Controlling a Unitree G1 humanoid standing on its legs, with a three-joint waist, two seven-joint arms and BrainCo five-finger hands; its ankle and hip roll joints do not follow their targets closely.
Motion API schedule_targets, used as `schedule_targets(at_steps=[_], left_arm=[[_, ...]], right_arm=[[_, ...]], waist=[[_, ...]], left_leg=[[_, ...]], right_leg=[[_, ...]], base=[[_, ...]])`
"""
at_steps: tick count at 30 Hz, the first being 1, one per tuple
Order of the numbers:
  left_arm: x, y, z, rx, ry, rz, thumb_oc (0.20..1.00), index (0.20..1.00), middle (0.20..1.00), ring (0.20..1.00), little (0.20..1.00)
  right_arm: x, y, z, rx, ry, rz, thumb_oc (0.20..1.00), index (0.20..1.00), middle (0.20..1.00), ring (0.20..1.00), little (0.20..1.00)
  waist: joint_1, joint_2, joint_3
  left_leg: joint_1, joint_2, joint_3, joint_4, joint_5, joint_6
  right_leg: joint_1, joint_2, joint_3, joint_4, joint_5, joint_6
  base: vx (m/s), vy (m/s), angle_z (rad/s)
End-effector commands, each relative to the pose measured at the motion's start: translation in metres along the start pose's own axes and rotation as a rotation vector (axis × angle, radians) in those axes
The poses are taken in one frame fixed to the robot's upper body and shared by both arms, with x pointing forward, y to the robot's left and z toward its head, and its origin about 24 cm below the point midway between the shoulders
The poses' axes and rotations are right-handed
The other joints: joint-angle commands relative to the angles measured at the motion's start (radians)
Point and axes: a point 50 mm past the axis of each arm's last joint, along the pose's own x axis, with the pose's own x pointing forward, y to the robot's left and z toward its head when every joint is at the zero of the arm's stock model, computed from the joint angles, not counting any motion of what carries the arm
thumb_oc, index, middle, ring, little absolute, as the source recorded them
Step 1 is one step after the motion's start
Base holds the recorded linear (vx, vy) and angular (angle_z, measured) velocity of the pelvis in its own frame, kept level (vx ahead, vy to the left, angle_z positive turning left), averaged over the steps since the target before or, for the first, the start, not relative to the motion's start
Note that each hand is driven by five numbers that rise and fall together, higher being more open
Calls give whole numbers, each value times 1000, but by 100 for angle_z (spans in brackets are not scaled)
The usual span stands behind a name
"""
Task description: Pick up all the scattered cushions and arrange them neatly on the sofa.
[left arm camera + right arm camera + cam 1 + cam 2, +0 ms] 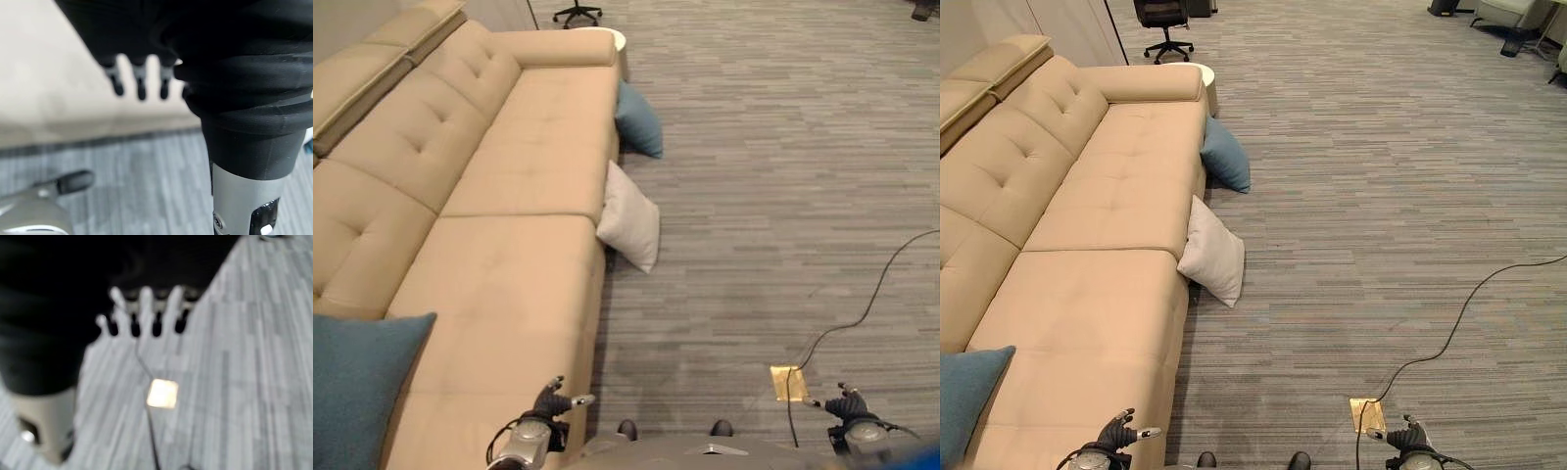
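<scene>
**Two cushions on the floor, one on the sofa**

The big tan sofa (499,225) fills the left side, running from 7 o'clock up to 11 o'clock. The grey striped carpet (773,176) covers the rest of the floor.

A blue cushion (357,382) lies on the sofa seat at 8 o'clock, at the near end of the seat.

A second blue cushion (639,121) sits on the carpet at about 12 o'clock. It leans on the front of the sofa, near the far armrest.

A white cushion (630,217) stands on the carpet near the middle of the view. It also leans on the sofa front, and it is near the blue one but apart from it.

A small round white table (1203,78) stands past the far end of the sofa at 12 o'clock. A black office chair (1163,20) is behind it, farther away.

A little brass floor plate (787,381) shines on the carpet at 5 o'clock.

The left hand (551,401) hangs at 6 o'clock by the sofa's front edge. Its fingers (141,87) are loose and hold nothing.

The right hand (847,405) hangs at 5 o'clock, just beside the brass plate. Its fingers (145,308) are straight and hold nothing.
</scene>
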Motion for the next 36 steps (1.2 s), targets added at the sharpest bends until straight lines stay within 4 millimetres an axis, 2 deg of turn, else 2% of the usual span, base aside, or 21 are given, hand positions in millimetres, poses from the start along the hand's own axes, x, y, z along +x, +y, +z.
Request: schedule_targets(at_steps=[1, 5, 9, 12, 16, 18, 20, 21, 22, 24, 25, 26, 27, 28, 29, 32, 34, 36], left_arm=[[5, 4, 15, -12, -30, 6, 1000, 1000, 1000, 1000, 1000], [6, 4, 21, -18, -59, 3, 1000, 1000, 1000, 1000, 1000], [7, 5, 32, -34, -93, 5, 1000, 1000, 1000, 1000, 1000], [9, 5, 44, -47, -129, 10, 1000, 1000, 1000, 1000, 1000], [9, 5, 48, -50, -144, 6, 1000, 1000, 1000, 1000, 1000], [10, 5, 52, -38, -151, 4, 1000, 1000, 1000, 1000, 1000], [10, 5, 53, -32, -154, 6, 1000, 1000, 1000, 1000, 1000], [11, 4, 56, -32, -159, 6, 1000, 1000, 1000, 1000, 1000], [11, 2, 57, -34, -162, 1, 1000, 1000, 1000, 1000, 1000], [11, -4, 62, -22, -177, -19, 1000, 1000, 1000, 1000, 1000], [11, -4, 62, -22, -178, -19, 1000, 1000, 1000, 1000, 1000], [11, -8, 70, -8, -208, -41, 1000, 1000, 1000, 1000, 1000], [11, -8, 71, -11, -215, -43, 1000, 1000, 1000, 1000, 1000], [11, -7, 72, -9, -219, -39, 1000, 1000, 1000, 1000, 1000], [11, -6, 73, -10, -219, -33, 1000, 1000, 1000, 1000, 1000], [11, -7, 69, -10, -206, -34, 1000, 1000, 1000, 1000, 1000], [11, -5, 63, 11, -181, -23, 1000, 1000, 1000, 1000, 1000], [11, 1, 56, 15, -154, -7, 1000, 1000, 1000, 1000, 1000]], right_arm=[[4, -5, 12, -3, -27, -14, 1000, 1000, 1000, 1000, 1000], [4, -1, 16, -12, -35, 0, 1000, 1000, 1000, 1000, 1000], [5, 2, 34, -13, -90, 7, 1000, 1000, 1000, 1000, 1000], [5, 4, 50, 6, -141, 10, 1000, 1000, 1000, 1000, 1000], [5, 6, 56, -6, -163, 18, 1000, 1000, 1000, 1000, 1000], [5, 7, 59, -11, -175, 21, 1000, 1000, 1000, 1000, 1000], [4, 7, 58, -8, -173, 21, 1000, 1000, 1000, 1000, 1000], [4, 10, 56, 1, -173, 29, 1000, 1000, 1000, 1000, 1000], [3, 11, 55, 1, -173, 32, 1000, 1000, 1000, 1000, 1000], [3, 10, 56, 14, -180, 25, 1000, 1000, 1000, 1000, 1000], [3, 10, 56, 14, -180, 25, 1000, 1000, 1000, 1000, 1000], [4, 7, 61, 30, -197, 20, 1000, 1000, 1000, 1000, 1000], [4, 6, 61, 27, -204, 16, 1000, 1000, 1000, 1000, 1000], [4, 7, 62, 23, -205, 20, 1000, 1000, 1000, 1000, 1000], [4, 8, 63, 16, -206, 24, 1000, 1000, 1000, 1000, 1000], [3, 9, 66, 5, -219, 23, 1000, 1000, 1000, 1000, 1000], [3, 11, 66, -7, -217, 21, 1000, 1000, 1000, 1000, 1000], [3, 14, 63, -19, -203, 30, 1000, 1000, 1000, 1000, 1000]], waist=[[13, -42, -6], [25, -46, 21], [21, -43, 74], [13, -34, 96], [20, -31, 98], [11, -43, 106], [5, -47, 101], [-9, -55, 84], [-15, -58, 79], [-22, -63, 82], [-23, -62, 82], [-11, -68, 106], [-5, -68, 113], [5, -72, 123], [20, -74, 127], [35, -90, 121], [56, -95, 114], [79, -97, 111]], left_leg=[[-18, -36, -65, -11, -17, -26], [-46, -42, -57, 43, -44, -6], [-90, -37, -57, 115, -69, 19], [-118, -29, -56, 147, -82, 29], [-66, -17, -46, 112, -112, 16], [-54, -20, -50, 111, -106, 7], [-45, -20, -57, 109, -113, 1], [-28, -8, -74, 118, -128, -18], [-28, 2, -83, 139, -135, -31], [-68, 36, -73, 250, -130, -66], [-70, 37, -75, 252, -132, -66], [-159, 66, -63, 426, -89, -70], [-188, 69, -65, 487, -79, -67], [-213, 57, -77, 519, -65, -61], [-248, 16, -104, 515, -80, -51], [-306, -47, -137, 451, -117, -37], [-360, -79, -136, 377, -63, -33], [-402, -85, -133, 292, 19, -45]], right_leg=[[64, 4, 18, 14, -95, 82], [18, -15, 28, 100, -105, 85], [-108, -54, 50, 305, -105, 108], [-199, -60, 59, 430, -110, 124], [-178, -93, 8, 313, -100, 111], [-197, -97, 33, 246, -62, 98], [-197, -88, 53, 229, -58, 100], [-191, -63, 76, 214, -59, 93], [-176, -53, 69, 201, -64, 85], [-131, -35, 38, 166, -83, 61], [-131, -35, 37, 166, -83, 61], [-88, -18, 20, 141, -94, 27], [-67, -7, 16, 130, -102, 14], [-54, 3, 20, 124, -109, 2], [-46, 12, 31, 110, -115, 1], [-16, 25, 43, 72, -131, 14], [12, 51, 54, 58, -148, 11], [31, 85, 77, 56, -169, 9]], base=[[1, 23, -9], [-45, 53, -12], [-91, 77, -17], [-25, 45, -28], [206, -99, -19], [173, -161, -15], [193, -170, 10], [294, -265, 13], [373, -366, 23], [181, -252, 53], [111, -273, 47], [83, -230, 34], [133, -290, 32], [145, -166, 18], [163, -129, -8], [208, -92, -11], [255, -49, 1], [252, -19, 4]])
